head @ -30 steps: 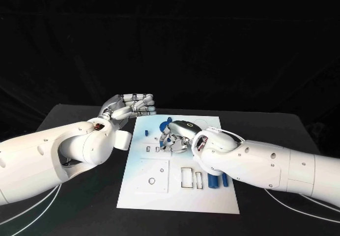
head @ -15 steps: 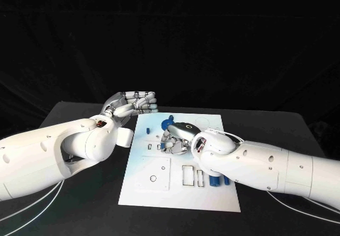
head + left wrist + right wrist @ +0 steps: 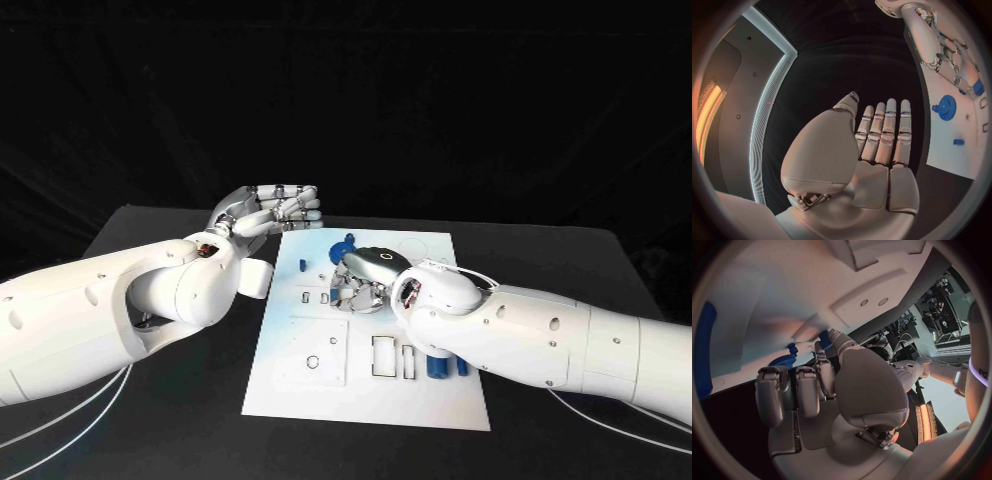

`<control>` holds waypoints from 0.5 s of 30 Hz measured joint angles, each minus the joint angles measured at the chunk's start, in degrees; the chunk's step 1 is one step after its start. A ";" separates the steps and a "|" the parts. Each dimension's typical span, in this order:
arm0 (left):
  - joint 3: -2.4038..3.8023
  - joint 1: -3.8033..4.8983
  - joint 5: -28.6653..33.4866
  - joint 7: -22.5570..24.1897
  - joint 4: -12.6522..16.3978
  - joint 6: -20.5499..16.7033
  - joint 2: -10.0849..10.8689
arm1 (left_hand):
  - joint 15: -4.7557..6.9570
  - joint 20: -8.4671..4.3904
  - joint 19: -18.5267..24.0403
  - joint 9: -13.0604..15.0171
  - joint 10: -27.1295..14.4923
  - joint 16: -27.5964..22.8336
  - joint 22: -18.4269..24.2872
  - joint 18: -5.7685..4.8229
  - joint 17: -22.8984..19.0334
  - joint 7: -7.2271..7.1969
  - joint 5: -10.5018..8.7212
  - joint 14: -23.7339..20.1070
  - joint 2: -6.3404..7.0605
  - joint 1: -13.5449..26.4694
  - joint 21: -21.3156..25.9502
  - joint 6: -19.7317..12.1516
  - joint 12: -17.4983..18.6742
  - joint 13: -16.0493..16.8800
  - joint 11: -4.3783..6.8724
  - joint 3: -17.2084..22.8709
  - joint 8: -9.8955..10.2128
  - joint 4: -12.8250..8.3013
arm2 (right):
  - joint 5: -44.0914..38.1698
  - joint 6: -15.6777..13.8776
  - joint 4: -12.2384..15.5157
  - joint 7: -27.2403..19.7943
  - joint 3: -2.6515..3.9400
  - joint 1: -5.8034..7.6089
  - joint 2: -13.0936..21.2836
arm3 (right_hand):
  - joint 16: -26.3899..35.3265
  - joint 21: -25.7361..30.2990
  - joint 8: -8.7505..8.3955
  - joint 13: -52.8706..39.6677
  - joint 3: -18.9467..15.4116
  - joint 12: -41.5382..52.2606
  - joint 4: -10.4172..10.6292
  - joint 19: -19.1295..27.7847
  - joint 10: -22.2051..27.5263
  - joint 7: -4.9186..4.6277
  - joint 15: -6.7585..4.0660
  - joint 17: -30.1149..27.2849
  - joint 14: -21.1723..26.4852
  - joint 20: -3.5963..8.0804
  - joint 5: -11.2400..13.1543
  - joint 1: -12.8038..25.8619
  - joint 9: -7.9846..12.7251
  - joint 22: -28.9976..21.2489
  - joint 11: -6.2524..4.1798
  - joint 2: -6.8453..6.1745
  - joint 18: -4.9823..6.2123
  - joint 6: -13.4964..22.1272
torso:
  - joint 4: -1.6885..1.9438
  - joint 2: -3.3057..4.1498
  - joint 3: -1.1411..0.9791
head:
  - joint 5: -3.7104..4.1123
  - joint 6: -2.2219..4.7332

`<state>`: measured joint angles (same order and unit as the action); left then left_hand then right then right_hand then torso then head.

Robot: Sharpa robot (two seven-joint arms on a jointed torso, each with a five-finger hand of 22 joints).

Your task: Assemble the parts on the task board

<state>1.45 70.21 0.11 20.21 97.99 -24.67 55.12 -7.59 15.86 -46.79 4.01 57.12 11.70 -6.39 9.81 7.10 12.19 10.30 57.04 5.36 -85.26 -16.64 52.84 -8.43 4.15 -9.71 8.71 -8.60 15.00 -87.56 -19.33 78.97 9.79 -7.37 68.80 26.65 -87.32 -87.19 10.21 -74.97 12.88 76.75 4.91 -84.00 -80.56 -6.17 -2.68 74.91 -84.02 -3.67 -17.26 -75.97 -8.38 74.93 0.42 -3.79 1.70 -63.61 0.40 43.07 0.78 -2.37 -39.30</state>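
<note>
In the head view, the right hand [image 3: 361, 282] curls down at the center of the white board [image 3: 325, 395], just below a blue gear [image 3: 343, 246]; whether it grips anything cannot be told. In the left wrist view, the left hand [image 3: 879, 150] is flat, empty, left of the board. In the right wrist view, the gear [image 3: 784, 360] sits just past the right fingertips [image 3: 824, 338], nearer this hand.

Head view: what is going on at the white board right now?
Two white arms work over the white task board on the black table. The right hand is down on the board's middle, fingers curled beside a small blue gear-shaped part; whether it holds anything cannot be told. The left hand hangs off the far left corner, empty. Blue bar-shaped parts lie nearer.
</note>
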 measured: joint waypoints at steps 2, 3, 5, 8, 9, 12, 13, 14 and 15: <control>0.00 0.00 0.00 -0.01 0.00 0.00 0.01 | 0.00 0.00 0.00 0.00 0.00 0.00 0.00 0.00 0.00 0.00 0.00 0.00 0.00 0.00 0.00 0.00 0.00 0.00 0.00 0.00 0.00 0.00 | -0.13 -0.01 0.05 0.09 0.00 0.00 0.01 | 0.00 0.00 0.12 0.00 0.00 -0.24 0.00 0.00 0.18 0.01 0.00 0.00 0.00 0.00 0.00 0.00 -0.01 0.00 0.18 0.00 0.00 0.00 | 0.00 0.00 0.00 | -0.02 0.00; 0.00 0.00 0.00 -0.02 0.00 0.00 0.01 | 0.00 0.00 0.00 0.00 0.00 0.00 0.00 0.00 0.00 0.00 0.00 0.00 0.00 0.00 0.00 0.00 0.00 0.00 0.00 0.00 0.00 0.00 | -0.21 -0.02 0.08 0.15 0.00 0.00 0.01 | 0.00 0.00 0.16 0.00 0.00 -0.24 0.00 0.00 0.21 0.01 0.00 0.00 0.00 0.00 0.00 0.00 -0.01 0.00 0.21 0.00 0.00 0.01 | 0.00 0.00 0.00 | -0.02 0.01; 0.00 0.00 0.00 -0.03 0.00 0.00 0.01 | 0.00 0.00 0.00 0.00 0.00 0.00 0.00 0.00 -0.01 0.00 0.00 0.00 0.00 0.00 0.00 0.00 0.00 0.00 0.00 0.00 0.00 0.00 | -0.31 -0.03 0.12 0.23 0.00 0.00 0.00 | 0.00 0.00 0.17 0.00 0.00 -0.24 0.00 0.00 0.21 0.01 0.00 0.00 0.00 0.00 0.00 0.00 -0.02 0.00 0.21 0.00 0.00 0.01 | 0.00 0.00 0.00 | -0.06 0.01; 0.00 0.00 0.00 -0.04 0.00 0.00 0.01 | 0.00 0.00 0.00 0.00 0.00 0.00 0.00 0.00 -0.01 0.00 0.00 0.00 0.00 0.00 0.00 0.00 0.00 0.00 0.00 0.00 0.00 0.00 | -0.44 -0.06 0.12 0.34 -0.01 0.00 -0.02 | 0.00 0.00 0.18 0.00 0.00 -0.24 0.00 0.00 0.21 0.01 0.00 0.00 0.00 0.00 0.00 0.29 -0.63 -0.01 0.20 -0.30 0.00 0.01 | -0.01 0.01 -0.01 | -0.08 0.01; 0.00 0.00 0.00 -0.05 0.00 0.00 0.01 | 0.00 0.00 0.00 0.00 0.00 0.00 0.00 0.00 0.00 0.00 0.00 0.00 0.00 0.00 0.00 0.00 0.00 0.00 0.00 0.00 0.00 0.00 | -0.47 -0.07 0.12 0.37 -0.01 0.00 -0.04 | 0.00 0.00 0.18 0.00 -0.11 -0.24 0.10 0.00 0.21 0.01 0.00 0.00 0.00 0.00 0.00 0.29 -0.68 -0.01 0.21 -0.30 0.00 0.01 | -0.02 0.01 -0.01 | -0.08 0.01; 0.00 0.00 0.00 -0.06 0.00 0.00 0.01 | 0.00 0.00 0.00 0.00 0.00 0.00 0.00 0.00 -0.01 0.00 0.00 0.00 0.00 0.00 0.00 0.00 0.00 0.00 0.00 0.00 0.00 0.00 | -0.56 -0.07 0.08 0.43 -0.01 0.00 -0.08 | 0.00 0.00 0.19 0.00 -0.16 -0.56 0.15 0.00 0.39 0.21 0.00 -0.01 0.00 0.00 0.00 0.53 -0.74 -0.01 0.39 -0.54 0.00 0.21 | -0.03 0.01 0.00 | -0.04 0.01; 0.00 0.00 0.00 -0.06 0.00 0.00 0.02 | 0.00 0.00 0.00 0.00 0.00 0.00 0.00 0.00 -0.01 0.00 0.00 0.00 0.00 0.00 0.00 0.00 0.00 0.00 0.00 0.00 0.00 0.00 | -0.58 -0.07 0.07 0.45 -0.01 0.00 -0.09 | 0.00 0.00 0.20 0.00 -0.16 -0.57 0.15 0.00 0.42 0.21 0.00 -0.01 0.00 0.00 0.00 0.59 -0.75 -0.01 0.41 -0.60 0.00 0.20 | -0.03 0.01 0.00 | -0.02 0.01; 0.00 0.00 0.00 -0.06 0.00 0.00 0.03 | 0.00 0.00 0.00 0.00 0.00 0.00 0.00 0.00 -0.01 0.00 0.00 0.00 0.00 0.00 0.00 0.00 0.00 0.00 0.00 0.00 0.00 0.00 | -0.60 -0.06 0.07 0.47 -0.01 -0.01 -0.10 | 0.00 0.00 0.20 0.00 -0.16 -0.65 0.15 0.00 0.44 0.21 0.00 -0.01 0.00 0.00 0.00 0.60 -0.75 -0.01 0.43 -0.62 0.00 0.20 | -0.03 0.01 0.01 | 0.01 0.01; 0.00 0.00 0.00 -0.07 0.00 0.00 0.03 | 0.00 0.00 0.00 0.00 0.00 0.00 0.00 0.00 -0.01 0.00 0.00 0.00 0.00 0.00 0.00 0.00 0.00 0.00 0.00 0.00 0.00 0.00 | -0.62 -0.05 0.06 0.50 -0.01 -0.01 -0.11 | 0.00 0.00 0.20 0.04 -0.32 -1.06 0.31 0.00 0.83 0.27 0.00 -0.01 0.00 0.00 -0.01 0.91 -0.82 -0.01 0.61 -0.92 0.00 0.15 | -0.03 0.01 0.01 | 0.02 0.02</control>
<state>1.45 70.21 0.11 20.14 98.00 -24.66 55.15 -7.59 15.86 -46.79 4.01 57.12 11.70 -6.40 9.81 7.10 12.19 10.30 57.04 5.36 -85.26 -16.64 52.84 -8.43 4.15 -9.71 8.71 -8.60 15.00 -88.18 -19.38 79.03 10.30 -7.38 68.79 26.54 -87.31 -87.19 10.41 -74.93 12.56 75.69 5.22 -84.00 -79.73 -5.91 -2.68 74.90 -84.02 -3.67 -17.26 -75.06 -9.20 74.92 1.03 -4.72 1.70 -63.46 0.36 43.08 0.79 -2.35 -39.29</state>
